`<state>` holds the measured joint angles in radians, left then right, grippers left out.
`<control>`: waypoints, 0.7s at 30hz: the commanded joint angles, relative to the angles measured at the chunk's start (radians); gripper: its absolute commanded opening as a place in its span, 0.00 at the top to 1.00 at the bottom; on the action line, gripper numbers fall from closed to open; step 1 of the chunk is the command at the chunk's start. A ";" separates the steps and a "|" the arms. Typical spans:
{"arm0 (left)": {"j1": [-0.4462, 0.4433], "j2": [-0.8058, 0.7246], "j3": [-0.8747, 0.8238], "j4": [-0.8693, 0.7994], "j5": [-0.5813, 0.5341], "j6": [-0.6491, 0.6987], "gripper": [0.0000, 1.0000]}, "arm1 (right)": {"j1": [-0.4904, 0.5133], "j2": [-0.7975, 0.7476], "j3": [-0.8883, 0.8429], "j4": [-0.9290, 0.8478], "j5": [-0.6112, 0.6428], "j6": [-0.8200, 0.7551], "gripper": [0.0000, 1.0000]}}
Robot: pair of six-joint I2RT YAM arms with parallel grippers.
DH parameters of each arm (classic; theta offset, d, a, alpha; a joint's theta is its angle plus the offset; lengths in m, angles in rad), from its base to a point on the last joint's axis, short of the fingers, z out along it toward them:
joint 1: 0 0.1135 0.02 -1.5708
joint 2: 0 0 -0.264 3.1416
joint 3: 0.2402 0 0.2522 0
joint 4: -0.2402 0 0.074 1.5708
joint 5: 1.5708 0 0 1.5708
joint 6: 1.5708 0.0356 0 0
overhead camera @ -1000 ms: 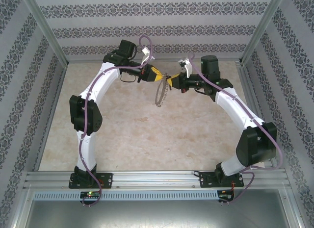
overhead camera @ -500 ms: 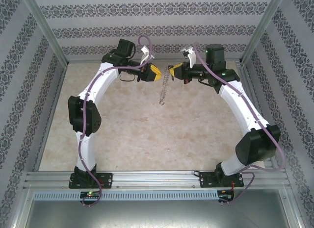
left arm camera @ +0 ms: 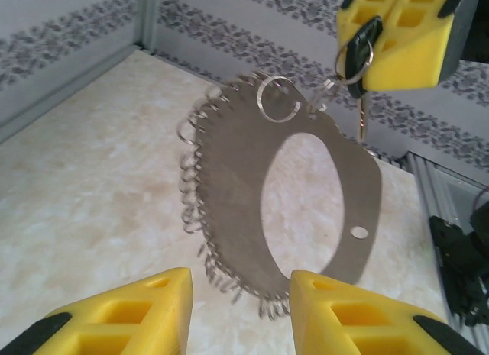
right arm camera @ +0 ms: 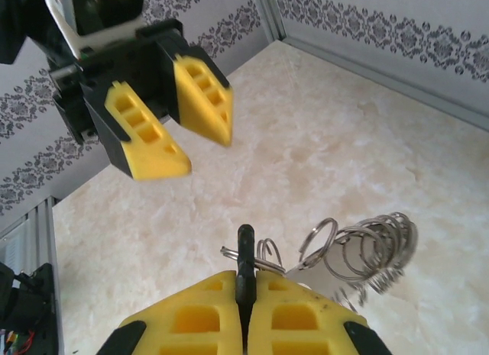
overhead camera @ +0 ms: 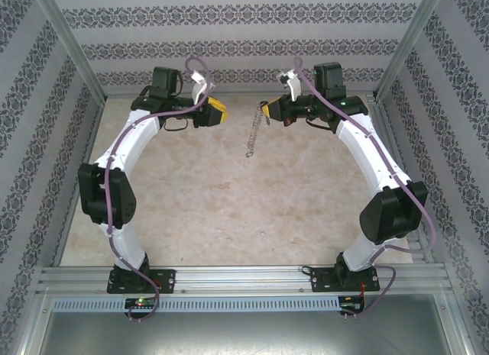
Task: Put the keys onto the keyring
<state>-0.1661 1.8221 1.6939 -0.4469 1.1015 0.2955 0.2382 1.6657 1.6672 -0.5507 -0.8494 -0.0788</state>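
My right claw [right arm camera: 244, 285] pinches the key [right arm camera: 244, 254], keyring [left arm camera: 229, 172] dangling off it in mid-air, left claw [left arm camera: 241, 294] partly open and apart; threading looks done, next I'd lower and let go.

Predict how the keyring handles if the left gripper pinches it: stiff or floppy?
The keyring looks like a flat metal plate, so it is probably stiff and light. It dangles below the key pinched in the right gripper, so a push likely swings or twists it. Its smooth face may slip in the left gripper.
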 commanded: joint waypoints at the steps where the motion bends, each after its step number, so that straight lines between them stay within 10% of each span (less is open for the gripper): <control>1: 0.035 -0.088 -0.082 0.173 -0.097 -0.123 0.59 | 0.017 0.016 0.043 -0.024 0.005 0.000 1.00; 21: 0.220 -0.276 -0.304 0.386 -0.425 -0.394 0.46 | 0.331 0.452 0.448 -0.074 0.004 0.061 1.00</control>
<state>0.0353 1.5879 1.4033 -0.1101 0.7090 -0.0673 0.5446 2.0579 2.0285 -0.6182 -0.7872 -0.0319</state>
